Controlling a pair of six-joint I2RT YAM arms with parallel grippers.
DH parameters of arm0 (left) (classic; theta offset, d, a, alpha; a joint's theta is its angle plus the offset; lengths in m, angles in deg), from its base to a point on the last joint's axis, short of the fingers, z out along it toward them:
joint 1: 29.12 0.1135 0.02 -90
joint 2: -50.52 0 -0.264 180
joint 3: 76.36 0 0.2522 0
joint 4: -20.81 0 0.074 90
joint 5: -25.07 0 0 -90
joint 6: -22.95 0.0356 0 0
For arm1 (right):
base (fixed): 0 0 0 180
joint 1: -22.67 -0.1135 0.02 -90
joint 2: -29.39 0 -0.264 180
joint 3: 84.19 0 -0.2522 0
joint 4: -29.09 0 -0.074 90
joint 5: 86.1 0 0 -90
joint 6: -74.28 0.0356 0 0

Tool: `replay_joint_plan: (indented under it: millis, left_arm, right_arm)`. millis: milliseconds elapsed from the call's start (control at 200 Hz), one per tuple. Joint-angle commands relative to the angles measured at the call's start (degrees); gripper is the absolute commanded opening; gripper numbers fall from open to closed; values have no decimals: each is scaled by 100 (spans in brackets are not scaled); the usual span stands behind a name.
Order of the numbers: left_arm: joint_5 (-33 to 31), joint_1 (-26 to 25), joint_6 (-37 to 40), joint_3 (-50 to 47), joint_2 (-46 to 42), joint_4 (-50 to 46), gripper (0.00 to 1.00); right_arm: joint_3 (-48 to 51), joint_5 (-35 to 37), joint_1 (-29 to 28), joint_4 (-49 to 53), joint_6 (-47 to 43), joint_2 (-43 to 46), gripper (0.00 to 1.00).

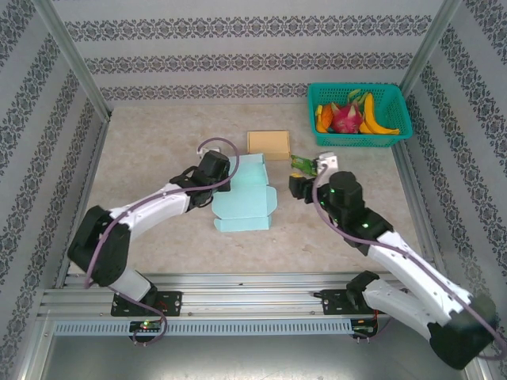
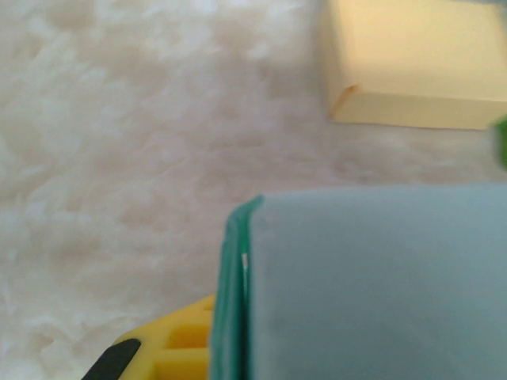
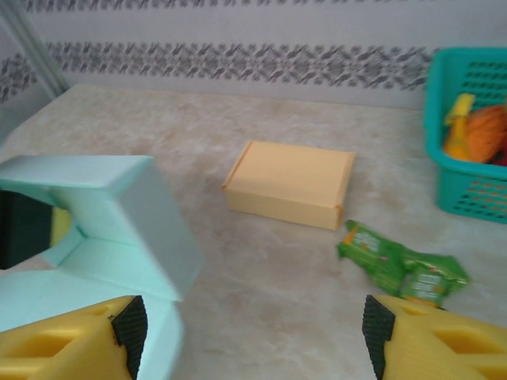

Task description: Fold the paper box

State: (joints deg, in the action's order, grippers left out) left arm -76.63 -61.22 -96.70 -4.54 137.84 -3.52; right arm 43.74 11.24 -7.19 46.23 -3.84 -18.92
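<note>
Overhead, the mint-green paper box lies partly folded at the centre of the table, its flat base panel towards six o'clock and one panel raised at its ten o'clock corner. The left gripper meets the box at that corner. Its wrist camera shows one yellow finger tight against the green edge of the upright panel. The jaws are closed, apparently pinching that panel, though the second finger is hidden behind the paper. The right gripper hovers just off the box's three o'clock side, apart from it. Its two yellow fingers stand wide apart and nothing sits between them. From that wrist camera the box stands at nine o'clock with its panel lifted, and a dark shape behind it may be the other arm's gripper. A closed tan box sits on the table at twelve o'clock from the paper box, near it but not touching. A crumpled green packet lies at about two o'clock, just beside the right gripper. A teal basket holding fruit occupies the table's far corner at one o'clock, well apart from the work. The tan box, the packet and the basket all appear ahead of the open fingers.
</note>
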Motion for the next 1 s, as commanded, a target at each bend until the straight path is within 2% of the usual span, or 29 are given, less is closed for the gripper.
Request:
replay_joint_plan:
  millis: [0,135,260,350,435,585,754,869,994]
  left_arm:
    - [544,81,1115,123,-432,74,3]
    - [516,72,2114,726,-498,-754,2]
    - [498,23,2976,1257,-519,-1551,3]
    - [152,-104,3439,1294,-643,-1579,4]
    - [221,-176,3869,1301,-683,-1538,7]
    - [-112,-466,5478,1914,-261,-2608,8]
    - [-560,-587,7294,2366,133,-3652,2]
    - [-695,-659,8712,2193,99,-3641,0]
    - [-1093,-875,9635,2163,396,-3356,0]
  right_arm:
    - [458,-146,329,372,55,751,77]
    - [1238,-196,537,-242,298,1442,79]
    - [1266,-210,583,-187,405,1752,79]
    - [1275,-142,587,-36,394,1939,79]
    - [1380,-57,583,-58,409,2125,79]
    - [1475,70,596,-96,445,2265,79]
    - [1466,-27,596,-142,498,2180,79]
    - [1466,-44,592,-138,517,2158,79]
    - [1492,17,596,-127,506,2214,79]
